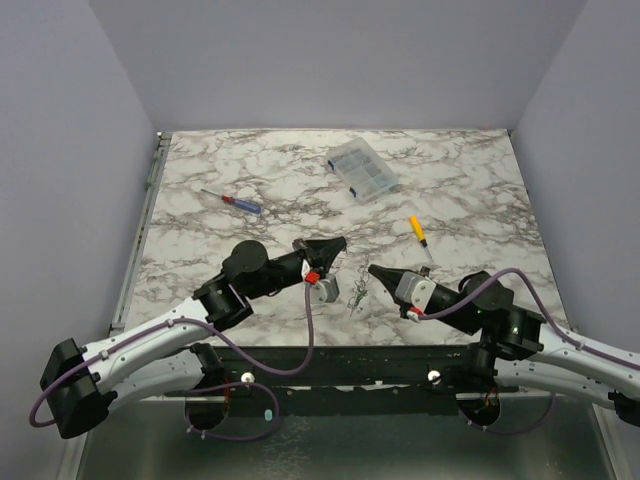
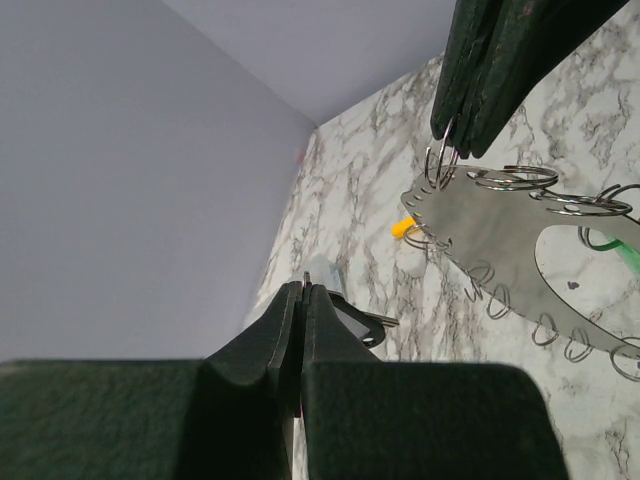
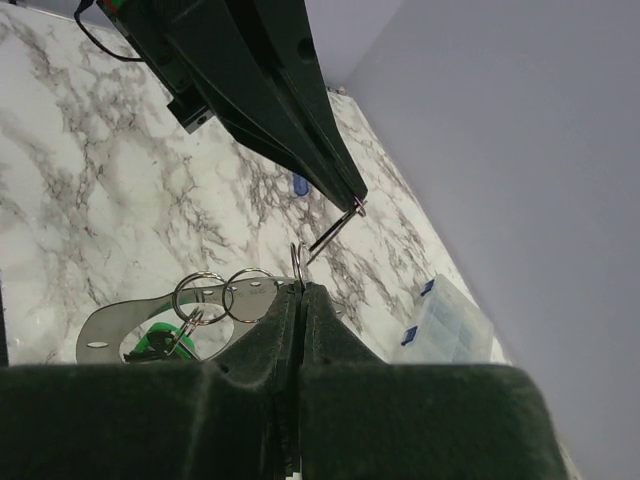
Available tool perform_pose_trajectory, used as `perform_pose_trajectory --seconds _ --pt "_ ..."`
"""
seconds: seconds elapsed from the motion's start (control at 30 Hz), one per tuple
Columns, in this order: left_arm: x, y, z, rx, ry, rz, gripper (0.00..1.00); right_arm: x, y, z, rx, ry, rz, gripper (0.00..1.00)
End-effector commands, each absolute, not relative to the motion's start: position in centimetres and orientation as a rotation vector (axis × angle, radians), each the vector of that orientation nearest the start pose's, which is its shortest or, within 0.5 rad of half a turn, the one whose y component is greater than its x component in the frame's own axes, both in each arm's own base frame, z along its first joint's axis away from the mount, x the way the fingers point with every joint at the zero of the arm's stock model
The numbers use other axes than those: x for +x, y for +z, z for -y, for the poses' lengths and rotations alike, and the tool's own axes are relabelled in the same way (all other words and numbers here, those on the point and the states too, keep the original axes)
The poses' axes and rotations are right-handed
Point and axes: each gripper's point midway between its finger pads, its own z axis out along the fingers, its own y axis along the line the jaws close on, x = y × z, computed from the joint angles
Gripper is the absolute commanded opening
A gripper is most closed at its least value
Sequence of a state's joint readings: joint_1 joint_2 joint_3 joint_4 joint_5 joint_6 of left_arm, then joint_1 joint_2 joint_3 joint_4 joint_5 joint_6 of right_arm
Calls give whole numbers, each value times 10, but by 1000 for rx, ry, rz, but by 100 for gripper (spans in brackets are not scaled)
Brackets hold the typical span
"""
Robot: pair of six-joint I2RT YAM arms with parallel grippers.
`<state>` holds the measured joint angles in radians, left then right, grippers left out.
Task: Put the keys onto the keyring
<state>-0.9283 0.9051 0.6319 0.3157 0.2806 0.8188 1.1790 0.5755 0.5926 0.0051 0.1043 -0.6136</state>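
My left gripper (image 1: 338,242) is shut on a thin silvery key (image 3: 333,233), which shows edge-on as a slim bar slanting down from its tips. My right gripper (image 3: 300,287) is shut on a small split keyring (image 3: 297,258) that stands upright above its fingertips. The key's free end is close beside that keyring. In the left wrist view my own fingers (image 2: 290,310) are pressed together with a sliver of metal at the tip, and the keyring (image 2: 440,165) hangs from the right gripper (image 2: 450,135). From my right gripper hangs the metal cluster (image 1: 356,296) in the air.
A flat metal plate (image 2: 500,230) hung with several rings hangs in the air above the marble, with something green (image 3: 155,340) beside it. A clear organiser box (image 1: 361,170) stands at the back, a yellow-handled screwdriver (image 1: 418,231) to the right, and a blue-and-red screwdriver (image 1: 235,201) to the left.
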Motion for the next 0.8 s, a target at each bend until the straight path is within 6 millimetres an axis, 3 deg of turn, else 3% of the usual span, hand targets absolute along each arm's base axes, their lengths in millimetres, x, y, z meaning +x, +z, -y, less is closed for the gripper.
perform_pose_trajectory --seconds 0.0,0.2,0.77 --pt "189 300 308 1335 -335 -672 0 142 299 -259 -1155 430 -1007 1" --pt "168 287 306 1401 -319 -522 0 142 294 -264 -1173 436 -1018 1" --pt "151 279 305 1433 -377 -463 0 143 278 -274 -1217 447 -1048 1"
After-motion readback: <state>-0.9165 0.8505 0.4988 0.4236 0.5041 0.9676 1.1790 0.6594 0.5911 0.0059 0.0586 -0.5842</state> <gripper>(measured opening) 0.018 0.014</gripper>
